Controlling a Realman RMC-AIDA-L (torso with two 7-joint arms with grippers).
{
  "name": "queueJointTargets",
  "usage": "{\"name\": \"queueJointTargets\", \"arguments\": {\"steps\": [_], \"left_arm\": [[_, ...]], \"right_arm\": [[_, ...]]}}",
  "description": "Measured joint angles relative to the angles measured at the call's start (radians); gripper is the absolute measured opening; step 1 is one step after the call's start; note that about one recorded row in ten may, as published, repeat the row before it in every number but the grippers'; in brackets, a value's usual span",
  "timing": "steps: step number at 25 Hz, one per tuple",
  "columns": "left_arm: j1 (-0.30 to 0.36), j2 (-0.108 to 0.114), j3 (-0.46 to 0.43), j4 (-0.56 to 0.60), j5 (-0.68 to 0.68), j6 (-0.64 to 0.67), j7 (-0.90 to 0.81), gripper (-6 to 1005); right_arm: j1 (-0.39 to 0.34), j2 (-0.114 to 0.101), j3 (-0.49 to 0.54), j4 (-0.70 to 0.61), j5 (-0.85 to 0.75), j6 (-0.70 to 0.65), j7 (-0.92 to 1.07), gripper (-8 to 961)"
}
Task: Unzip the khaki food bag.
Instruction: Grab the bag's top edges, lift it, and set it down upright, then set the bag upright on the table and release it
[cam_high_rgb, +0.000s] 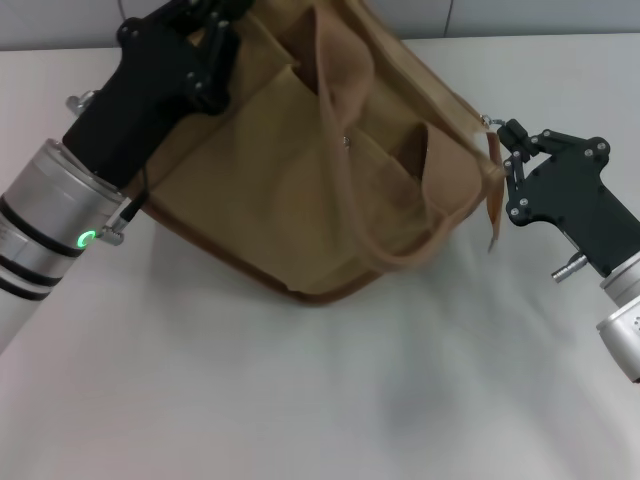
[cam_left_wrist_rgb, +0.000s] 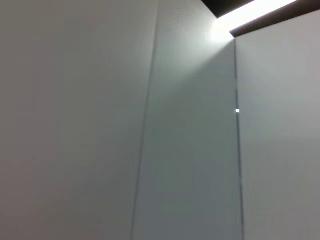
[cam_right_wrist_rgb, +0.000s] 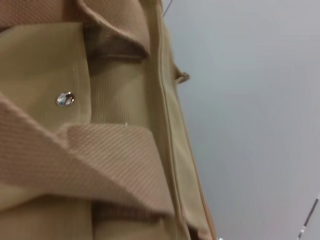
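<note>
Lying tilted near the bench's far edge, the khaki food bag sits between pincers: left pincer at its far-left corner, right pincer at its zipper end, grips I cannot tell. Pulling could drag the bag instead of opening it.

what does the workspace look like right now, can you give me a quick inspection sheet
surface: pale table, bare in front of the bag
job's things: khaki food bag tipped on its side, handles loose, silver snap on pocket
clutter: nothing seen
grippers: left tool at the bag's far left corner; right tool at the bag's right end, by the zipper edge
cables: thin black one at the left arm's wrist
surroundings: plain wall panels, lit ceiling strip
</note>
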Motion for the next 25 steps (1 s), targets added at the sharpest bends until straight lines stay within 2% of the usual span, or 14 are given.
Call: {"name": "queueJointTargets", "arguments": {"steps": [6,15,20,21,25], "left_arm": [[0.064,0.000,-0.067,-0.002,-0.001,0.021,0.001,72],[0.107,0.000,-0.078,-0.002,0.003,0.030,0.007,73],[0.144,0.001,-0.054,0.019,0.008,0.041,0.008,71],[0.153,0.002,-0.046,0.025,0.009,0.042,0.008,70],[0.160,0.003,-0.045,0.029,0.009,0.044,0.008,69]], "right_arm": [[-0.013,0.000,0.000,0.000,-0.006,-0.004,0.001,6],[-0.014,-0.004,-0.030,-0.016,-0.060,-0.074,0.101,6],[-0.011,-0.007,-0.034,-0.106,-0.206,-0.104,0.311,6],[-0.010,-0.007,-0.033,-0.146,-0.229,-0.104,0.389,28],[-0.014,-0.006,-0.032,-0.213,-0.232,-0.115,0.491,117]]}}
